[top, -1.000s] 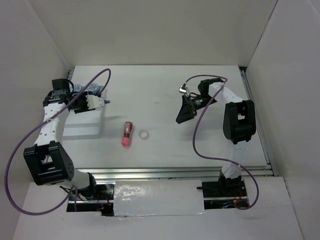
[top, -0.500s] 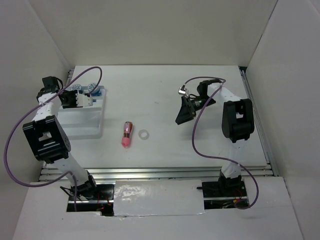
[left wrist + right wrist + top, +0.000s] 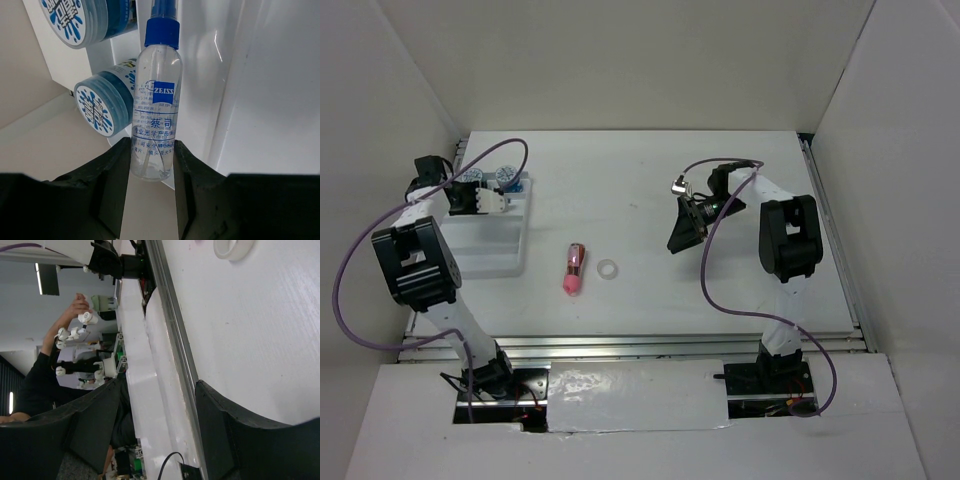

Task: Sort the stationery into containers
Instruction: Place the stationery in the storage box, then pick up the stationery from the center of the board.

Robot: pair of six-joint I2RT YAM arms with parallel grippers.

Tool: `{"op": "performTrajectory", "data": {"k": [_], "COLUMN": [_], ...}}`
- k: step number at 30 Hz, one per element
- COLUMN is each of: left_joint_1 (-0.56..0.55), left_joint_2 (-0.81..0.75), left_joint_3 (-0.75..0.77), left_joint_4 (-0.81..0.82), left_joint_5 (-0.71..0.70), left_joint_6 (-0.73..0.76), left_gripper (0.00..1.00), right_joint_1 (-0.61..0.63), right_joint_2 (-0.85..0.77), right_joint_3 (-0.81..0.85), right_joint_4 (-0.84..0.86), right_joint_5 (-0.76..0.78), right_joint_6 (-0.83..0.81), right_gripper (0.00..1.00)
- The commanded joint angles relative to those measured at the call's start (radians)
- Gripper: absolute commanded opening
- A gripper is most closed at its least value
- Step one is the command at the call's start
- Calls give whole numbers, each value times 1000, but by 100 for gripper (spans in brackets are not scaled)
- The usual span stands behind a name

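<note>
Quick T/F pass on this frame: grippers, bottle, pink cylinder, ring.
1. The left gripper holds a clear bottle with a blue cap. True.
2. The pink cylinder is in the white tray. False: it lies on the table, right of the tray.
3. The right gripper is open with nothing between its fingers. True.
4. The white ring is stacked on the pink cylinder. False: it lies flat on the table just right of it, apart.
5. Two blue pots sit beside the bottle. True.
</note>
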State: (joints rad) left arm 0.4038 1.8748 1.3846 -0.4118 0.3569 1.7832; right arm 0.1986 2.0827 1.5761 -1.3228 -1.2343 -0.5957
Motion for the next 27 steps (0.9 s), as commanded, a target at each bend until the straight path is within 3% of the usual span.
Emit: {"op": "performTrajectory", "data": {"k": [1,3,5,6,14,19,23,27], "left_joint_1": [-17,-26,-37,-39,-20,-45,-114,-259], "left_joint_2": [9,15,24,26,-74,-286,-491,-612], "left_joint_3": [-5,-9,-6,-9,7,22,-151,-257], "left_joint_4": [79,91,105,113,19,-246,-347,-387], "left_joint_5": [16,14,-7,-7,84,232,298,289], "left_joint_6": [24,-2,-13,-18,4,68,226,306], "left_gripper": [34,42,65,68,69,69,70,72], "right_joint_1": [7,7,9,7,4,4,2,-17], "right_joint_2": [8,8,4,2,-29,-53,-67,-65], "right_joint_3": [19,21,19,18,-5,-30,-42,-42], "right_joint_4": [-119,-119,-119,-119,-118,-118,-113,-118], "right_joint_5": [-13,-10,-8,-8,-4,4,10,9], "right_joint_6": [-1,2,2,4,-1,-7,-12,-18], "right_gripper": [68,68,68,68,68,67,67,66]}}
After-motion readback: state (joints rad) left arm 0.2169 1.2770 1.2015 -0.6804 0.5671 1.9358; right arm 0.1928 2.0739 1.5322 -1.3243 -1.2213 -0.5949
